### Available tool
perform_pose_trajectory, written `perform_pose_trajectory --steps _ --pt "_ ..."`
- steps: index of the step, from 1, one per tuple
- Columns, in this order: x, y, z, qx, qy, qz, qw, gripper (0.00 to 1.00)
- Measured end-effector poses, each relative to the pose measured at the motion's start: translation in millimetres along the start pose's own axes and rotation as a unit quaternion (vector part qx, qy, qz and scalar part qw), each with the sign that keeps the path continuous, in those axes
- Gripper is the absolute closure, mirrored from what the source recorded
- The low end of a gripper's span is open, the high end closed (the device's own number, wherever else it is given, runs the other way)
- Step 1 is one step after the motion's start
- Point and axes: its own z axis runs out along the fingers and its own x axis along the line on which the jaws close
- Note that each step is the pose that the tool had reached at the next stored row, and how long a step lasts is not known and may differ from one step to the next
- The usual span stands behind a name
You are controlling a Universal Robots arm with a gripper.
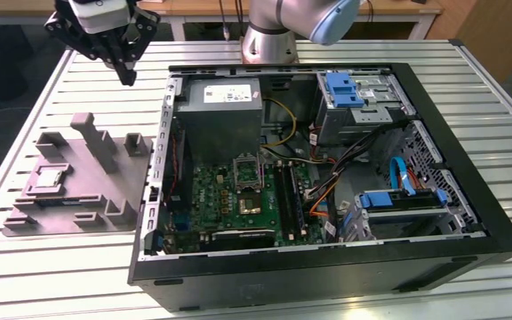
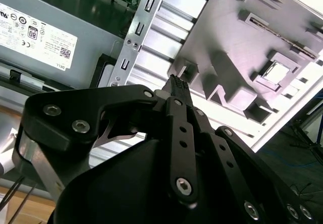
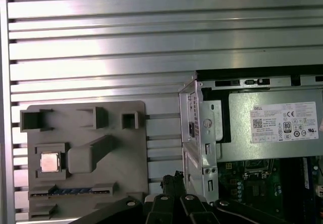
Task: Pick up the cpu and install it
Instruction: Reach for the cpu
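Observation:
The cpu (image 1: 50, 177) is a small silvery square lying in a recess of the grey holder block (image 1: 87, 193) on the table, at the exterior view's left of the open computer case (image 1: 327, 267). It also shows in both wrist views, as the cpu (image 3: 49, 162) and the cpu (image 2: 276, 72). My gripper (image 1: 129, 75) hangs high above the table beyond the block, near the case's far corner. Its black fingers meet at the tips and hold nothing; the gripper (image 2: 176, 85) points down between block and case. The metal-framed socket (image 1: 251, 200) sits on the green motherboard (image 1: 229, 207).
Inside the case are a grey power supply box (image 1: 221, 120) with a white label, blue drive brackets (image 1: 341, 90), and coloured cables (image 1: 327, 187). The case's metal wall (image 3: 202, 133) stands between the block and the motherboard. The arm's base (image 1: 269, 40) rises behind the case on the slatted table (image 1: 61, 267).

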Motion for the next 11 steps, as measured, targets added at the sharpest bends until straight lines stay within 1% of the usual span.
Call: perform_pose_trajectory --steps 11 --pt "5.9 -0.4 -0.1 0.0000 0.0000 0.000 1.0000 0.89"
